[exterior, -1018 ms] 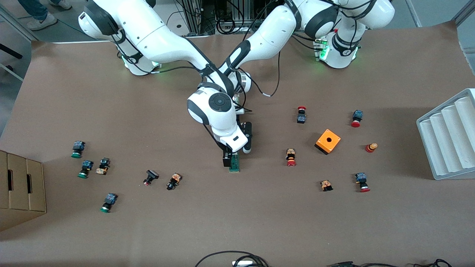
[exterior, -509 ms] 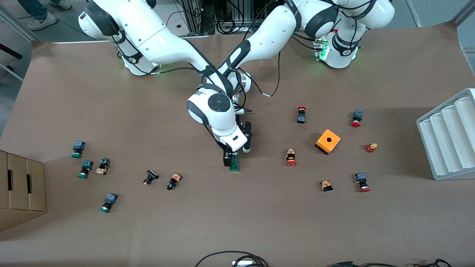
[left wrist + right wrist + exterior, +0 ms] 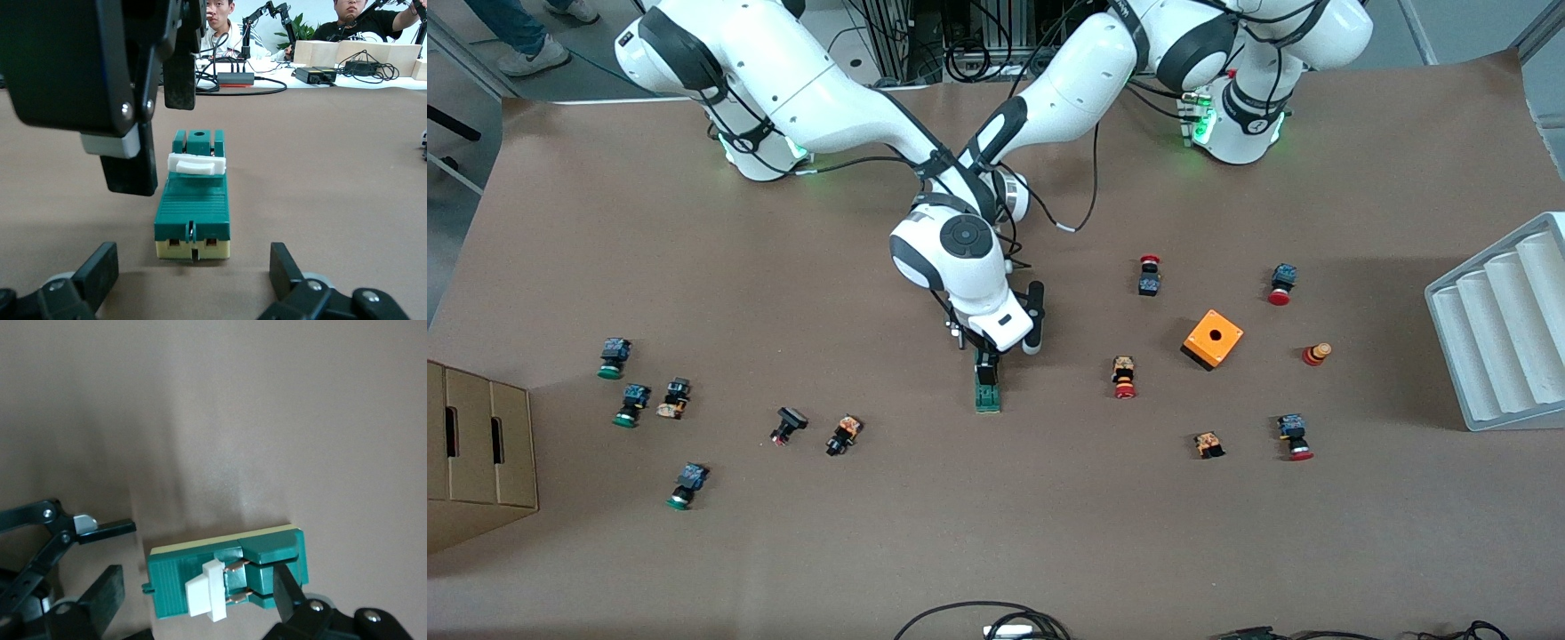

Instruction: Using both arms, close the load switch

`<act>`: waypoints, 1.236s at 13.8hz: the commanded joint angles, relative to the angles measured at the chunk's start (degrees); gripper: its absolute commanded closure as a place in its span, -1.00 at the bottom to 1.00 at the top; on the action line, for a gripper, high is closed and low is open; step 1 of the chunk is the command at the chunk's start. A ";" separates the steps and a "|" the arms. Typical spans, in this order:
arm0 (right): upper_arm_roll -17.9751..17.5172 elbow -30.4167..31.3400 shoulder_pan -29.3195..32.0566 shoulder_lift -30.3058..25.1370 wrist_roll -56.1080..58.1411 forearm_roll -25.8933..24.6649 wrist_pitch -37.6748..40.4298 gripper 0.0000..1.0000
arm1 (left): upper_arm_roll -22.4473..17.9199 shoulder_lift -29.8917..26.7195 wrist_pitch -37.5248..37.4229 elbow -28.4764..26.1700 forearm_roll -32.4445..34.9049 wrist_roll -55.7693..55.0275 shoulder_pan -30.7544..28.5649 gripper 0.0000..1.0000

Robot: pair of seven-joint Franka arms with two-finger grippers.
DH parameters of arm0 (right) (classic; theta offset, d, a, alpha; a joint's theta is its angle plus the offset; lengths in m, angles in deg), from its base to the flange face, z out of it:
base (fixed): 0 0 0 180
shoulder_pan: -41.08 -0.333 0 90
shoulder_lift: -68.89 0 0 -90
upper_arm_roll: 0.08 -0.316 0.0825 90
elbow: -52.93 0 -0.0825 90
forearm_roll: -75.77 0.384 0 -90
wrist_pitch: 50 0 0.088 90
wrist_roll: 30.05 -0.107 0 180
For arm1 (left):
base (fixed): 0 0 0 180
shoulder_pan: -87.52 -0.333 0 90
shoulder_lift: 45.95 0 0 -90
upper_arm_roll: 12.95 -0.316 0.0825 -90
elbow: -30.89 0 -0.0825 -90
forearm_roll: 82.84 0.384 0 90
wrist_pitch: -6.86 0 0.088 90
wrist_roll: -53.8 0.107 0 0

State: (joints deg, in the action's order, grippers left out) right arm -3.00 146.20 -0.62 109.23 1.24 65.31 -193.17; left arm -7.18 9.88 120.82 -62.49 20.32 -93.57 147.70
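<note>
The load switch [image 3: 987, 396] lies flat on the table's middle, a narrow green block [image 3: 193, 208] with a cream base. Its white sliding piece [image 3: 195, 165] sits partway along the top, with two copper pins bare beside it in the right wrist view [image 3: 205, 590]. My right gripper [image 3: 985, 360] hangs open just above the switch [image 3: 175, 583], fingers spread along its length and touching nothing. My left gripper [image 3: 193, 261] is low over the table at the switch's end farther from the front camera. It is open, and the switch lies just ahead of its fingertips. The right arm hides it in the front view.
An orange box [image 3: 1213, 338] and several push buttons [image 3: 1124, 377] lie toward the left arm's end. More buttons [image 3: 633, 404] and a cardboard box [image 3: 471, 444] are toward the right arm's end. A white ribbed tray [image 3: 1503, 329] stands at the table's edge.
My right gripper has moved back toward the robots' bases. The switch has stayed in place.
</note>
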 commanded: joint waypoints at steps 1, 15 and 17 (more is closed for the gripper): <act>-0.16 0.52 0.30 0.01 -0.88 -1.58 -1.50 -0.99 | -0.23 1.65 0.21 0.82 0.73 -1.16 0.28 -1.00; -0.07 0.96 1.97 0.10 1.67 -1.75 -1.50 -0.99 | -0.23 1.65 0.21 0.74 0.82 -1.16 0.28 -1.00; -0.07 0.96 2.06 0.18 1.58 -1.75 -1.50 -0.99 | -0.23 1.65 0.21 0.74 0.82 -1.16 0.28 -1.00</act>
State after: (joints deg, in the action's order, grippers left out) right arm -2.75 146.22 0.95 109.52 2.95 65.31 -193.20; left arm -7.18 9.89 120.79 -62.50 20.41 -93.60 147.70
